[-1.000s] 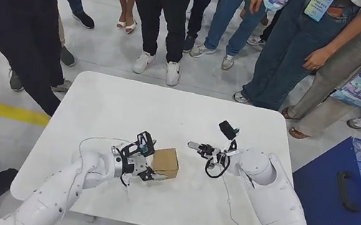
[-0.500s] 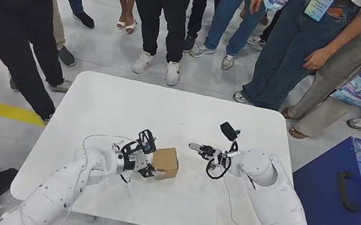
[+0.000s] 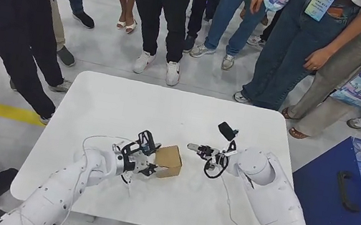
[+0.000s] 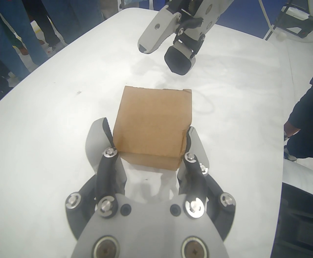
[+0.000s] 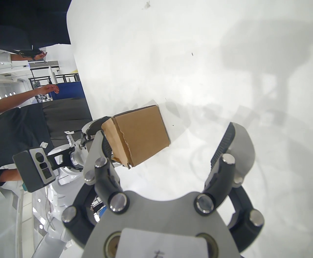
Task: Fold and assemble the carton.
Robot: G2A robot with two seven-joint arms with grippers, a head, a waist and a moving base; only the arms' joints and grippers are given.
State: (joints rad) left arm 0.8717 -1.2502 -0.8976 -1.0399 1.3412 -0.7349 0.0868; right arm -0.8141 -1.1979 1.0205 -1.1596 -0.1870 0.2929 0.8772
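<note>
A small brown carton (image 3: 168, 160) with its flaps folded shut sits near the middle of the white table (image 3: 166, 110). My left gripper (image 3: 146, 159) is shut on the carton's near end, one finger (image 4: 105, 133) pressed to each side of the carton (image 4: 154, 124). One corner edge of the carton (image 5: 141, 134) looks torn. My right gripper (image 3: 195, 146) hovers open a short way beyond the carton's far end, apart from it, with nothing between its fingers (image 5: 228, 139). From the left wrist it appears as the right gripper (image 4: 161, 48) above the table.
A faint loop-shaped shadow lies on the table beside the carton. Several people stand along the table's far edge (image 3: 184, 90). A blue cabinet (image 3: 341, 192) stands to the right of the table.
The left gripper and the carton have shifted slightly toward the right gripper. The right gripper has barely moved.
</note>
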